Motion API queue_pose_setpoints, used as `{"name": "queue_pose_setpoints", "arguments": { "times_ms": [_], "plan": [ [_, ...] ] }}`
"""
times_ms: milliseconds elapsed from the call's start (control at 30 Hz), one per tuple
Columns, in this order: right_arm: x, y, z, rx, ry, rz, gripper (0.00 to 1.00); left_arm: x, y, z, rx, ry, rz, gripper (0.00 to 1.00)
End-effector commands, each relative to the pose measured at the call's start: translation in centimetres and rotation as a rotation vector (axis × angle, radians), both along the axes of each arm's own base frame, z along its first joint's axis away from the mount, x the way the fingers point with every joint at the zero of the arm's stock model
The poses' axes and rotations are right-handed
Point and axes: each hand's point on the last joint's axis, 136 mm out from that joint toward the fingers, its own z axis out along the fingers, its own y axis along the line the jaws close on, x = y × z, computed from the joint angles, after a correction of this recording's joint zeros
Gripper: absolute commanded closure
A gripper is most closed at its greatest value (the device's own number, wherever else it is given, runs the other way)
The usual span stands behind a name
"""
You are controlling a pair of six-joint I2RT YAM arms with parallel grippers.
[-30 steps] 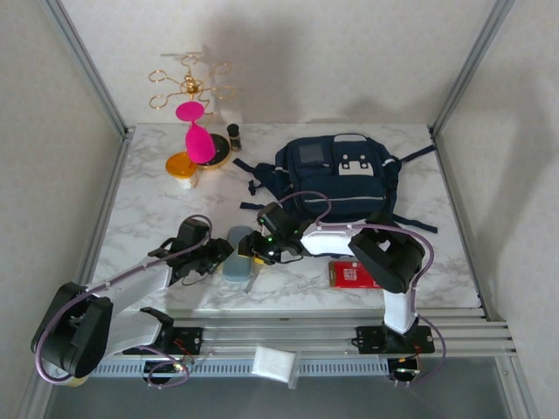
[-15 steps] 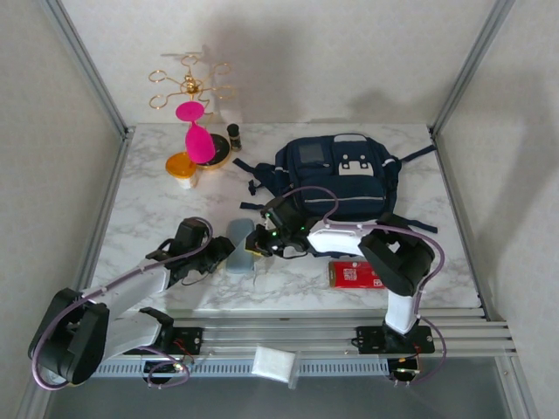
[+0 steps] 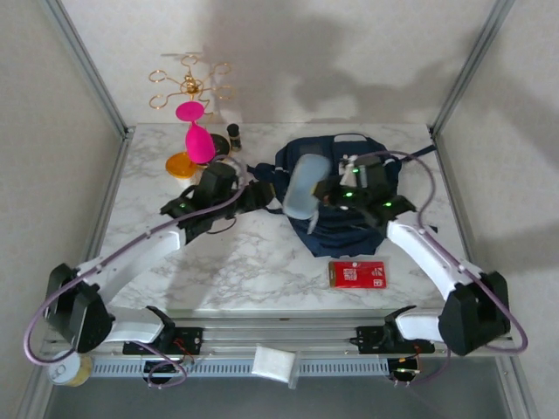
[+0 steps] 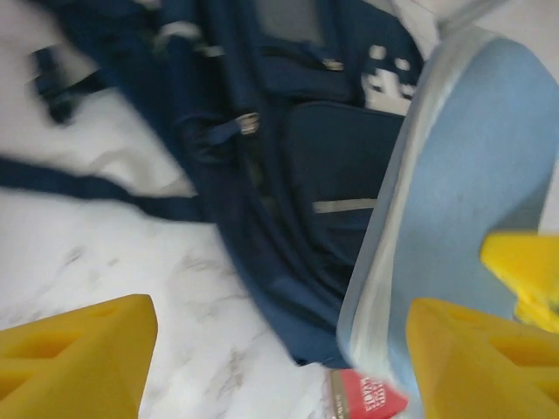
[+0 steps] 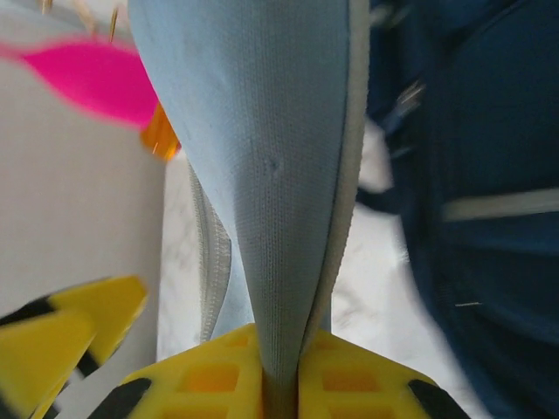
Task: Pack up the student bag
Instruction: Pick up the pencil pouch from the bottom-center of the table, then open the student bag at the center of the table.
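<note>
Blue pouch (image 3: 306,186) raised over the student bag (image 3: 345,229)

Clenched on the pouch's end, the right end effector (image 5: 279,367) had lifted it off the tabletop (image 3: 262,262) and held it above the student bag at the back centre. The left end effector (image 3: 255,195), released and wide, had moved beside the bag's left edge. Insertion seemed next, though no opening was discernible.

Student bag (image 3: 342,232) lies on the table (image 3: 253,262), far, right of centre. Pouch (image 3: 304,186) is held by the right gripper (image 3: 335,194) above its left side. Packet (image 3: 357,274) lies nearer than the bag; wire stand (image 3: 189,85) far left.
</note>
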Motion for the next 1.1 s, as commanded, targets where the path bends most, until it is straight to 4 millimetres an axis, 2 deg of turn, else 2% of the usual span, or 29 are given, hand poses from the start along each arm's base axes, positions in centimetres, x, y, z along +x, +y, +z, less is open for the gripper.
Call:
{"name": "queue_pose_setpoints", "arguments": {
  "times_ms": [0, 100, 200, 300, 367, 467, 600, 700, 800, 900, 1067],
  "plan": [
    [-0.3, -6.3, -0.7, -0.111, 0.037, -0.083, 0.85, -0.2, -4.1, -1.0, 0.229, -0.119, -0.253, 0.26],
    [0.4, -11.7, -0.2, -0.108, 0.048, -0.201, 0.85, -1.5, -9.7, -2.0, 0.304, -0.214, -0.503, 0.26],
    [0.8, -16.3, 0.4, -0.085, 0.047, -0.307, 0.86, -2.6, -14.1, -3.8, 0.371, -0.277, -0.69, 0.27],
    [1.1, -19.8, 0.4, -0.085, 0.047, -0.403, 0.85, -2.4, -17.2, -5.5, 0.42, -0.309, -0.792, 0.3],
    [1.2, -21.4, 0.2, -0.065, 0.051, -0.443, 0.85, -3.0, -18.8, -7.1, 0.44, -0.298, -0.886, 0.33],
    [1.3, -22.7, 0.2, -0.051, 0.045, -0.473, 0.85, -3.2, -20.6, -9.0, 0.469, -0.28, -0.966, 0.35],
    [1.4, -23.3, -0.1, -0.061, 0.051, -0.486, 0.84, -1.5, -21.6, -10.4, 0.566, -0.334, -0.937, 0.37],
    [1.4, -23.4, -0.5, -0.06, 0.059, -0.484, 0.84, 0.5, -21.8, -10.4, 0.627, -0.391, -0.862, 0.4],
    [1.3, -23.4, -0.6, -0.063, 0.06, -0.481, 0.84, 1.9, -21.6, -10.4, 0.679, -0.431, -0.811, 0.54],
    [1.2, -23.5, -0.6, -0.073, 0.06, -0.482, 0.84, 2.8, -21.4, -10.1, 0.717, -0.459, -0.78, 0.56],
    [1.1, -23.6, -0.6, -0.076, 0.062, -0.483, 0.84, 4.2, -21.7, -9.1, 0.739, -0.527, -0.73, 0.64]
  ]
}}
